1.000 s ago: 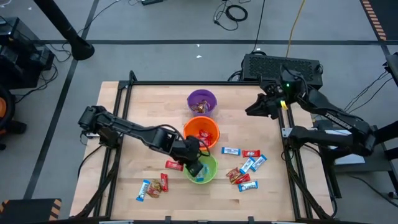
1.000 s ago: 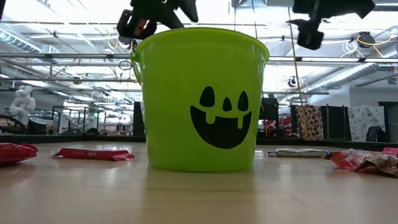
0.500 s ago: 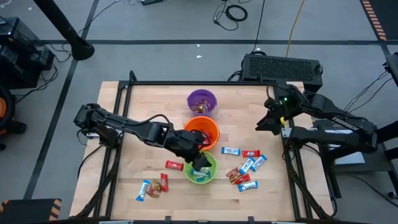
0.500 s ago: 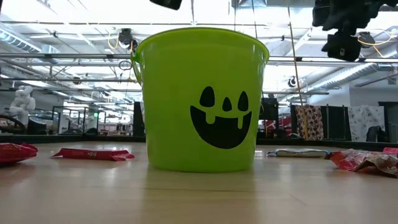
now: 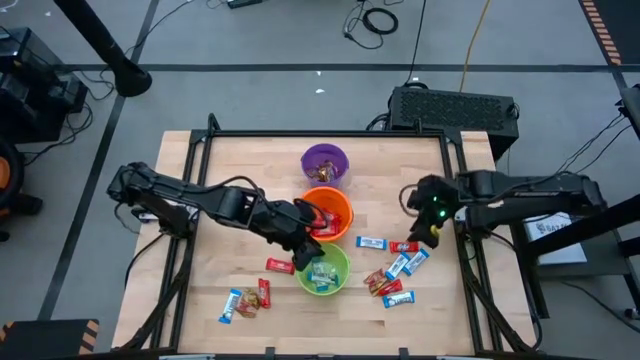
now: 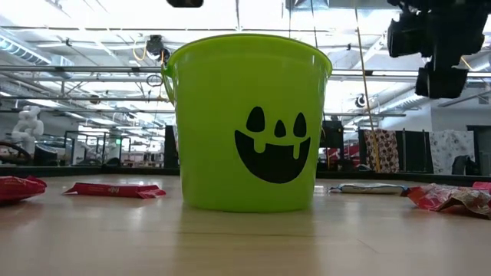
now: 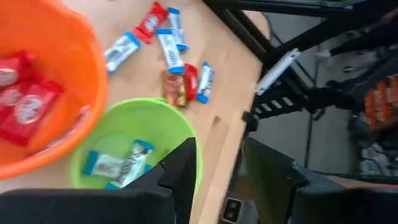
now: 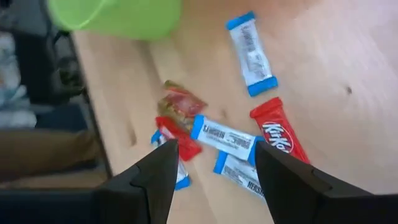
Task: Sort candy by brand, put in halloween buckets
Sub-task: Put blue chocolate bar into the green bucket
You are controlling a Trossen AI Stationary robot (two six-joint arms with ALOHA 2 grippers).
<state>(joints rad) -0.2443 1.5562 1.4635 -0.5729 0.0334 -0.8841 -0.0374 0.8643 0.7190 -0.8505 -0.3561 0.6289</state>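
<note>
Three buckets stand in a row mid-table: purple, orange holding red bars, and green holding blue-and-white bars. My left gripper hangs open and empty above the near rim of the orange bucket and the green one. My right gripper is open and empty, tilted down over the loose candy on the table's right. In the low view the green bucket fills the middle, with my right gripper high at the right.
Loose bars lie flat on the wood: a cluster at the right, a blue-and-white one, a red one left of the green bucket, and a small group near the front left. A black frame rail borders the table.
My left gripper has risen from just over the green bucket and drawn back a little toward the orange one; it has left the top of the low view. My right gripper has swung from the far right corner toward the candy on the right, sinking and tipping downward.
</note>
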